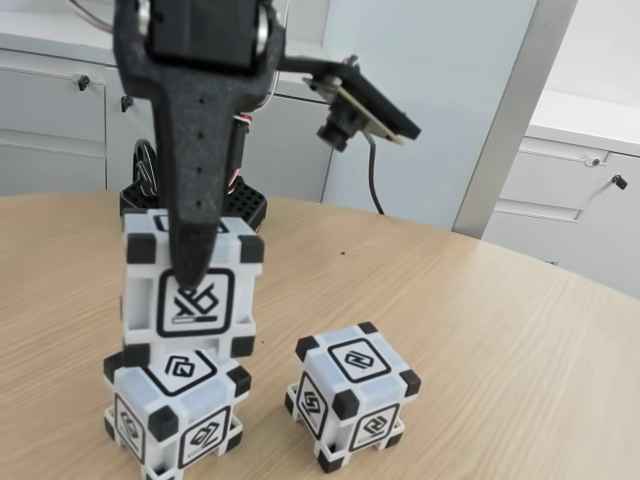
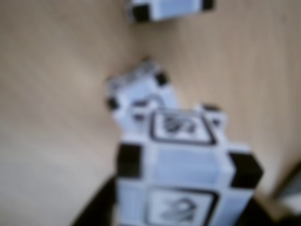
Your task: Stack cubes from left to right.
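A round wooden table [image 1: 500, 330] fills the fixed view, with grey cabinets [image 1: 55, 120] behind it along the wall. At the left, a white cube with black corners, the lower cube [image 1: 175, 415], sits on the tabletop near the front edge. Directly above it hangs the held cube [image 1: 190, 295], its underside at or just over the lower one's top face; the angle does not show for sure whether they touch. A black gripper [image 1: 190, 250] comes down from the top of the picture and clamps this upper cube, one dark finger [image 1: 195, 200] running down the front face and hiding part of its glyph. Behind the stack the arm's black base [image 1: 245, 205] peeks out. To the right of the gripper, a small camera on a bracket [image 1: 365, 110] sticks out from the arm. Further right, the third cube [image 1: 350, 395] stands alone on the table, just beside the stack but apart from it.

The blurred wrist view shows the held cube [image 2: 183, 174] close up, the lower cube [image 2: 136, 92] beneath it, and the third cube [image 2: 167, 9] at the top edge.
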Available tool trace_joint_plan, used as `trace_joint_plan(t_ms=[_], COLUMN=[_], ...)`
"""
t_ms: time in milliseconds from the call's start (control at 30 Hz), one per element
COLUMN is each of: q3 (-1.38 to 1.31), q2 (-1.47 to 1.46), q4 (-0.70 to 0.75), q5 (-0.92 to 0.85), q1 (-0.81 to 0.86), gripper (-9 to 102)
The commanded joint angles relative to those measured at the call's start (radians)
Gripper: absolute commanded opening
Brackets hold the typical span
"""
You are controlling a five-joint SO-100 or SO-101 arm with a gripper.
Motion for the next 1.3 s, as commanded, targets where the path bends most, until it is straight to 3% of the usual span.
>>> trace_joint_plan(t_ms=[0,967,1267], q3=[-0.012,-0.011,-0.009], q2=[0.043,-0.094,-0.094], q4=[0.005,-0.002,-0.002], q5=[-0.006,-0.043,-0.046], q1=[0.006,0.008,0.008], gripper=[10,10,28])
